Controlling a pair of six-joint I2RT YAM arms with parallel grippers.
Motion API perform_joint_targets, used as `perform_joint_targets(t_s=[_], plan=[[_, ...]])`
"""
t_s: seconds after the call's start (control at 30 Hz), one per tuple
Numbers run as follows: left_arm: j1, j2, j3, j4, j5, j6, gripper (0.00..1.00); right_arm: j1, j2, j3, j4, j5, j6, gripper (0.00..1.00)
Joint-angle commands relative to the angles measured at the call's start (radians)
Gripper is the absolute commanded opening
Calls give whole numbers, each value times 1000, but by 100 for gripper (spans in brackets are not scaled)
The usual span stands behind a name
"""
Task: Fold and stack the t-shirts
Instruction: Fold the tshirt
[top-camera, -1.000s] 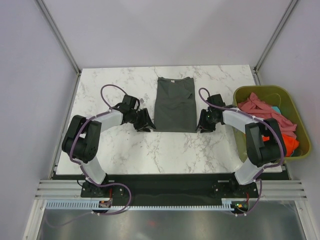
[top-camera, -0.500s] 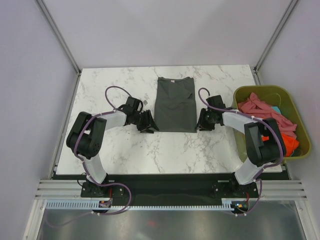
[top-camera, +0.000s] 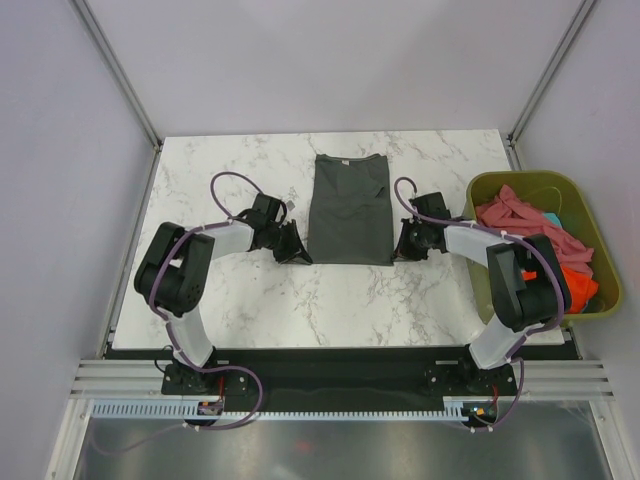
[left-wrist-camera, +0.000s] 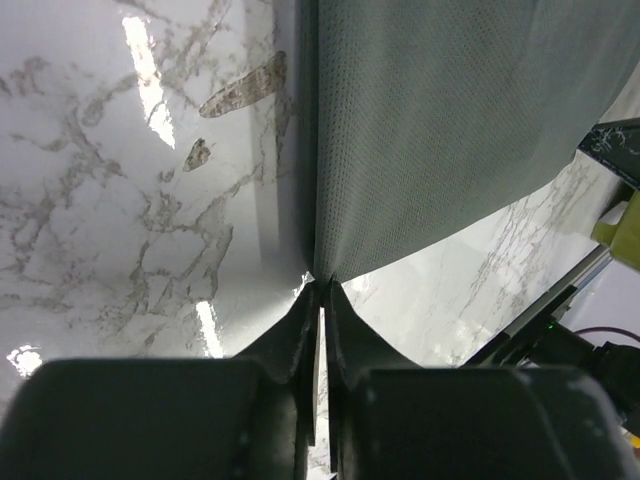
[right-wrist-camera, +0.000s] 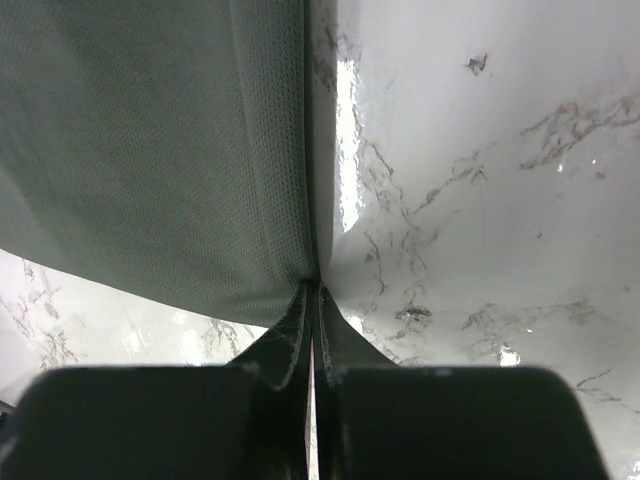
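Where the charcoal t-shirt (top-camera: 350, 210) lies, toward the far middle of the marble table (top-camera: 250, 300), it is folded into a tall, narrow rectangle. It sits flat on the surface, with its collar at the far end and its straight hem at the near end. One short sleeve is folded over onto the front near the far right. My left gripper (top-camera: 303, 252) reaches in low from the left and meets the shirt at its near left corner. From my left wrist camera I see the two dark jaws pressed together, with the cloth's corner pinched between their tips and the grey knit spreading away from them over the marble. My right gripper (top-camera: 399, 250) mirrors this from the right, at the shirt's near right corner. My right wrist camera shows its jaws likewise squeezed together on the edge of the fabric, right where it meets the table. Both of my arms bend inward from the near edge, so the shirt lies between them. Off the table's right side stands an olive-green bin (top-camera: 480, 185). It holds a rumpled pink t-shirt (top-camera: 510, 212) at its far end and an orange t-shirt (top-camera: 580, 285) at its near end, well apart from the folded one.
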Motion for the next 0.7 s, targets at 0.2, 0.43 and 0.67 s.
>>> perform_joint_targets(t_s=[0.2,0.43,0.67], plan=[[-9,-77,-93,24,-23,-41,2,0,-65,-75,-8,44,-23,0],[-15,-158,-168,24,1,-46,18,0,-166,-132,-54,66,-36,0],[-26,-264,-243,25,3,-90,46,0,-294,-219,-89,86,142,30]])
